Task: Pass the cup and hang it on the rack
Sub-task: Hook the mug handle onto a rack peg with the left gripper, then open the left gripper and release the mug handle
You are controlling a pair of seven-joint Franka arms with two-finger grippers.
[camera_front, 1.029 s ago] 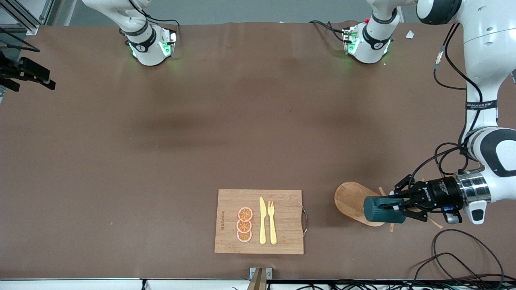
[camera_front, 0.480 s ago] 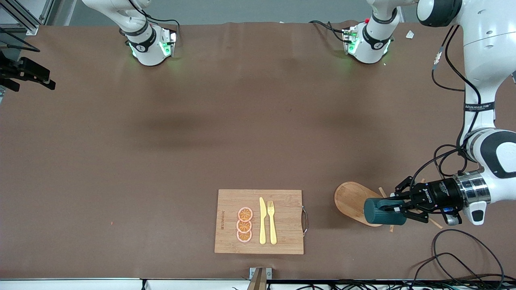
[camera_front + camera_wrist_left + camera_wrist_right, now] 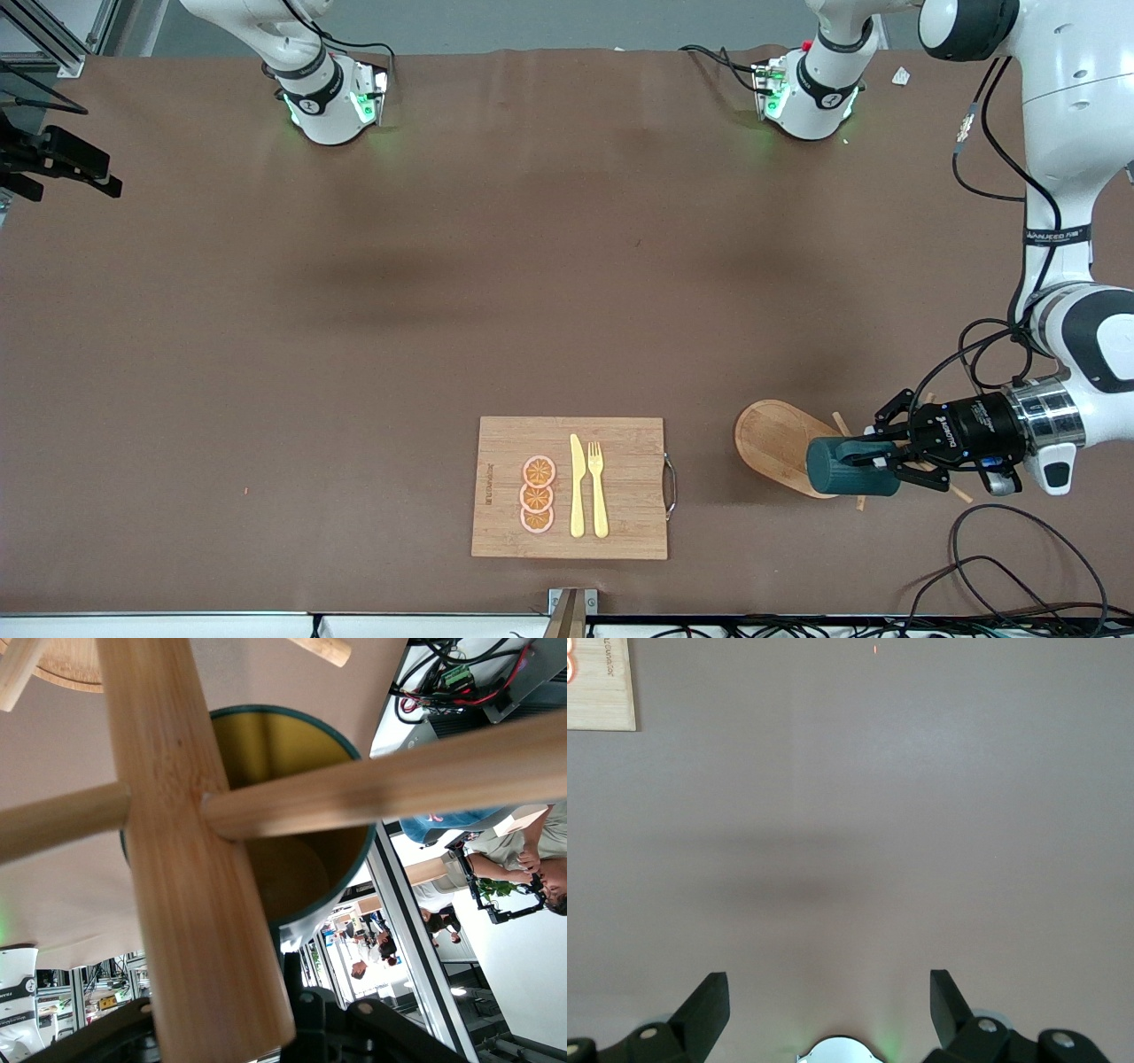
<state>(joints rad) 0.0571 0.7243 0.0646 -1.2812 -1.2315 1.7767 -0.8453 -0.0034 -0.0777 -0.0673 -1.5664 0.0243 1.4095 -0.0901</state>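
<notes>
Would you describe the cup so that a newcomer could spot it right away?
Start at the wooden cutting board at the table's near edge, then look toward the left arm's end to the rack. The cup lies on its side over the rack's oval base, gripped by the left end effector: dark teal, mustard-yellow inside.

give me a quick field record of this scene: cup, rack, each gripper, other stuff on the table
cup: dark teal, yellow inside, lying sideways in the left gripper, cup over the rack's base
rack: wooden mug tree toward the left arm's end, its post and pegs right at the cup's mouth
right gripper: open, waiting over bare table
other: cutting board with orange slices, knife, fork
</notes>
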